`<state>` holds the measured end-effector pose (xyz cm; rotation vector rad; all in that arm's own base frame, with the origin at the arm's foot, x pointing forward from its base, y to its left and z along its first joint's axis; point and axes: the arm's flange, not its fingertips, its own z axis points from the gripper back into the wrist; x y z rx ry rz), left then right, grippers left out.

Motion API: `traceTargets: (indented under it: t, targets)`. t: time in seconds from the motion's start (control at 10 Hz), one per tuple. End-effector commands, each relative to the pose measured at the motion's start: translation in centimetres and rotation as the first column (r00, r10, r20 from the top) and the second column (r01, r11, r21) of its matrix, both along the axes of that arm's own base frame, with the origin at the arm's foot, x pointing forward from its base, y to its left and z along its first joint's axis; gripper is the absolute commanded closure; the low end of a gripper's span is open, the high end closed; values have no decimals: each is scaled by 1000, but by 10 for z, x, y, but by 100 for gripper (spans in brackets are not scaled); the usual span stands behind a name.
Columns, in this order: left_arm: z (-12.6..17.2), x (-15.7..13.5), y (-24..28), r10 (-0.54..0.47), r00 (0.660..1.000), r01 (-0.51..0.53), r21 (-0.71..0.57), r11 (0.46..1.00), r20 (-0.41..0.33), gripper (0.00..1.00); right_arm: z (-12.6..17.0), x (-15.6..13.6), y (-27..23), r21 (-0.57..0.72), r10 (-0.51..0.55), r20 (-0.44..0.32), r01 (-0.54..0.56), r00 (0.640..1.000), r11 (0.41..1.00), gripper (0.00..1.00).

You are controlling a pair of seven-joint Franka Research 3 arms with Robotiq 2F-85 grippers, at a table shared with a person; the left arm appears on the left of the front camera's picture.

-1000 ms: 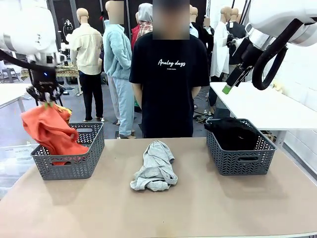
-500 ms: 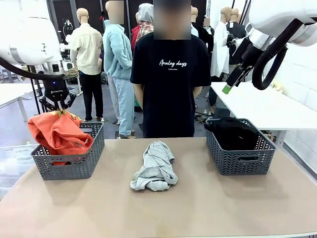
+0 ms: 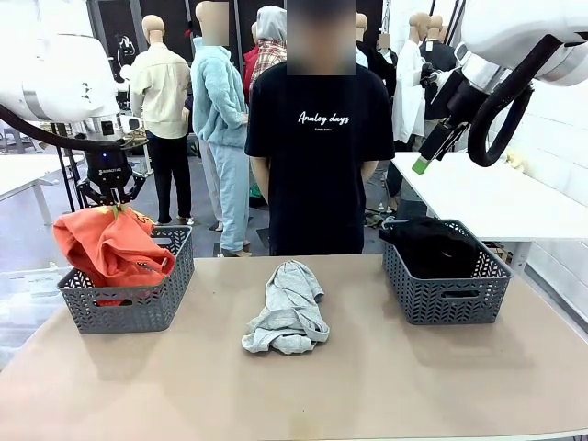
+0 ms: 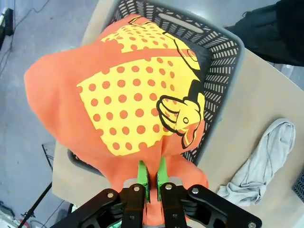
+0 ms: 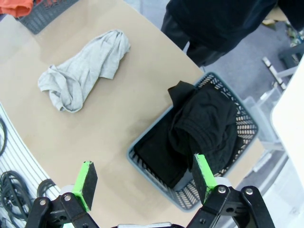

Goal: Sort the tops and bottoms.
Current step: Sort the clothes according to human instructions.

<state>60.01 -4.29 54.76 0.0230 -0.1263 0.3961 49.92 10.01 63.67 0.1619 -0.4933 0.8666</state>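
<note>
The left gripper [image 4: 152,172] was clamped on the orange T-shirt [image 3: 108,246] from above, the cloth draped into the left basket [image 3: 176,274] near the table's left edge. The grey shirt [image 3: 289,308] lay mid-table. The bottoms [image 3: 432,246] sat in the right basket [image 3: 447,299]. The right gripper [image 5: 145,176] hung open, high over the right side.

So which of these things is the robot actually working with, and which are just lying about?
Part of the job: orange T-shirt, pinched in the left arm's jaws over the left basket; grey shirt, crumpled mid-table; black garment, in the right basket.
Just there: the person's black lettered T-shirt, worn; the white side table behind the right basket.
</note>
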Motion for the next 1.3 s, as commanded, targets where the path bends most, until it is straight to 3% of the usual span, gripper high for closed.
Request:
traceTargets:
  t: [0.0,0.2,0.4,0.6,0.8,1.2]
  targets:
    - [-13,17,2,-153,986,151,39,988,73,100,0,1,1,-3,2,-2,-2,1000,1000,0]
    - [-36,43,2,-259,959,261,1,965,118,100,0,1,1,-3,2,-2,-2,1000,1000,0]
    - [-62,58,5,-402,912,400,34,916,88,100,0,1,1,-3,2,-2,-2,1000,1000,0]
    - [-93,48,-1,-515,857,515,-7,857,0,100,0,1,1,-3,2,-2,-2,1000,1000,0]
    - [-103,35,0,-509,859,507,-43,861,-50,100,0,1,1,-3,2,-2,-2,1000,1000,0]
    - [-105,29,-6,-381,923,370,-139,918,-60,100,0,1,1,-3,2,-2,-2,1000,1000,0]
